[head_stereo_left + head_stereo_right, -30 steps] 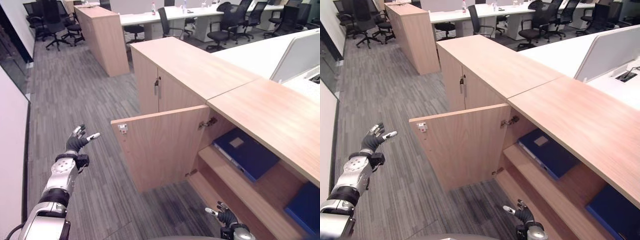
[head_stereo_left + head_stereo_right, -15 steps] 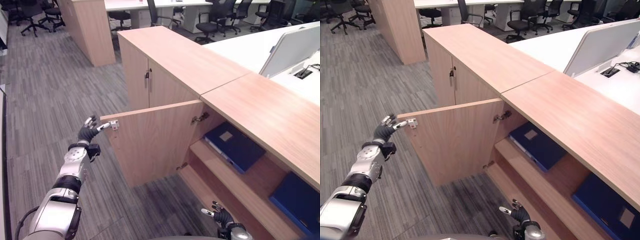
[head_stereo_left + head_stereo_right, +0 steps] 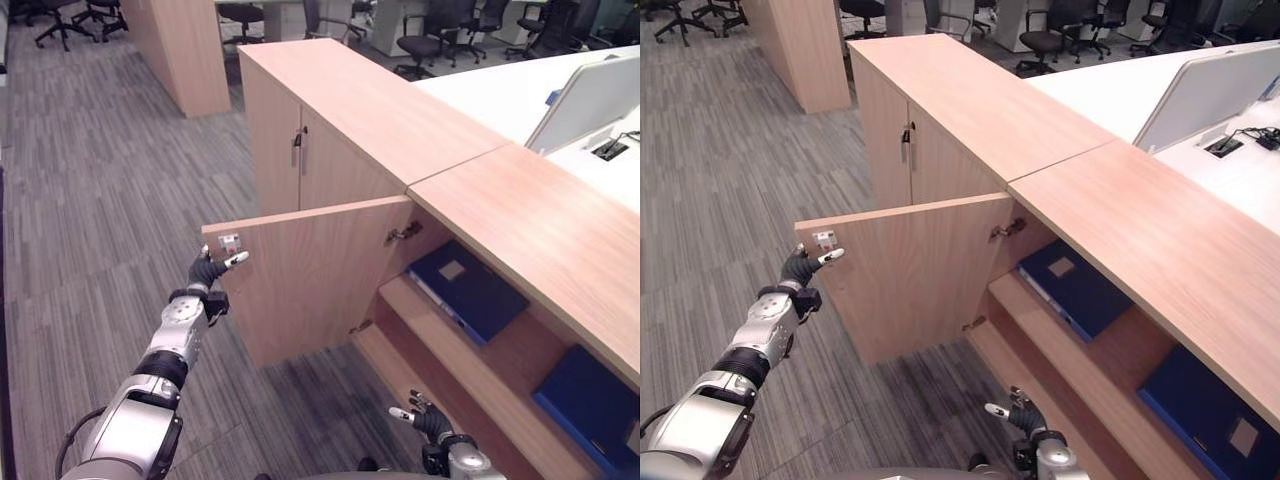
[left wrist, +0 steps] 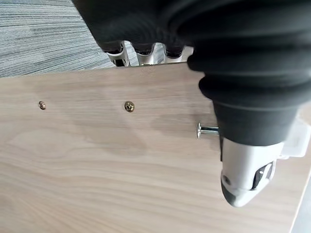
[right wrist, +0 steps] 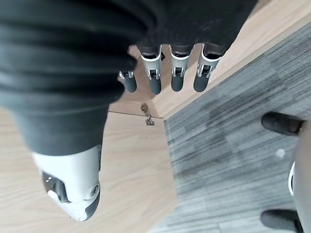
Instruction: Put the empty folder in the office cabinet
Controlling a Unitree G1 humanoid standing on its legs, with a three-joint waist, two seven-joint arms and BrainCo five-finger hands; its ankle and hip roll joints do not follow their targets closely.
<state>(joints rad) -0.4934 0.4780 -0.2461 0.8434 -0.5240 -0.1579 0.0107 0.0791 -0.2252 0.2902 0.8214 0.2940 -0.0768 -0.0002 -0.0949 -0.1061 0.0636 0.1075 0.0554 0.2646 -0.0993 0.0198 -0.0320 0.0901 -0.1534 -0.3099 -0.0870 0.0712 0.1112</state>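
The office cabinet (image 3: pixel 530 230) has its door (image 3: pixel 310 270) swung wide open. A blue folder (image 3: pixel 470 295) lies flat on the upper shelf inside, and a second blue folder (image 3: pixel 590 400) lies on the same shelf at the right. My left hand (image 3: pixel 205 272) is at the door's free edge by the small metal latch, open; its thumb (image 4: pixel 248 179) lies across the inner face and its fingers (image 4: pixel 119 56) reach past the edge. My right hand (image 3: pixel 435 420) hangs low in front of the cabinet's bottom shelf, open and holding nothing, fingers (image 5: pixel 177 77) straight.
A closed cabinet with a metal handle (image 3: pixel 297 148) adjoins at the back. Another tall wooden cabinet (image 3: pixel 185 50) stands farther off across grey carpet. Office chairs (image 3: pixel 430 45) and a white desk divider (image 3: pixel 590 100) lie beyond the cabinet top.
The camera has shifted. My left hand has moved from out over the carpet to the free edge of the open door. The right hand has stayed low.
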